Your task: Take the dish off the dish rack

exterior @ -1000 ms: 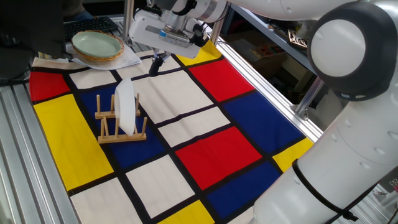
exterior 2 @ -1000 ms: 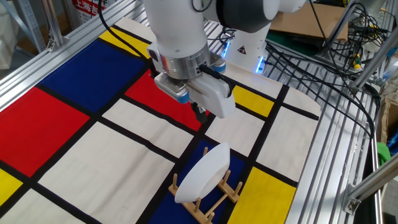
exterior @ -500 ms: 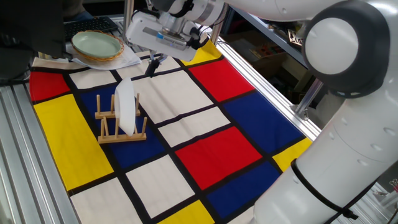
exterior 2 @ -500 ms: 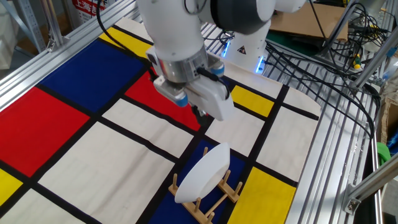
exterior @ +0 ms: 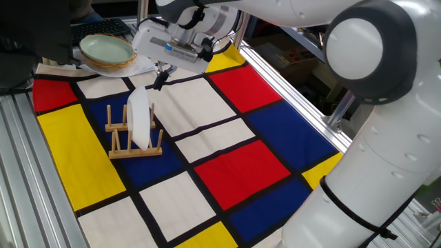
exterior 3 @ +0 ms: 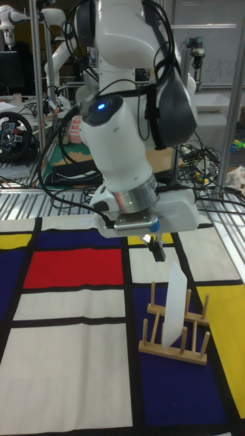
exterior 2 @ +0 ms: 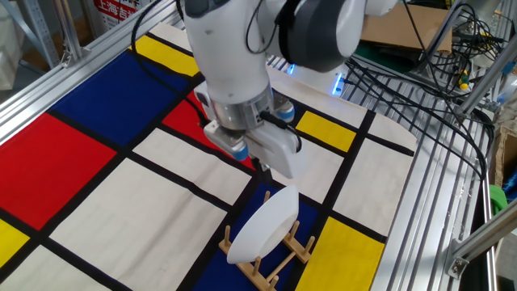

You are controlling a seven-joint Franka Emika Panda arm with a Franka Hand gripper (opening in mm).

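Note:
The dish (exterior: 140, 117) is a glossy white oval plate standing on edge between the pegs of the dish rack (exterior: 134, 146), a small light-wood rack on the blue square of the cloth. My gripper (exterior: 160, 78) hangs just behind and above the dish's upper edge, apart from it, with the dark fingers close together and nothing between them. In the other fixed view the gripper (exterior 2: 262, 167) sits just above the top rim of the dish (exterior 2: 262, 226) in the dish rack (exterior 2: 271, 263). In the tall view the gripper (exterior 3: 158, 251) is up and left of the dish (exterior 3: 175, 305) and dish rack (exterior 3: 173, 344).
A pale green bowl (exterior: 107, 48) in a wicker tray stands on paper at the far corner of the checked cloth. Aluminium frame rails (exterior: 21, 179) edge the table. Cables (exterior 2: 420, 89) lie beside the robot base.
The gripper has moved towards the dish and come lower, ending close above its upper edge. The dish and rack have not moved.

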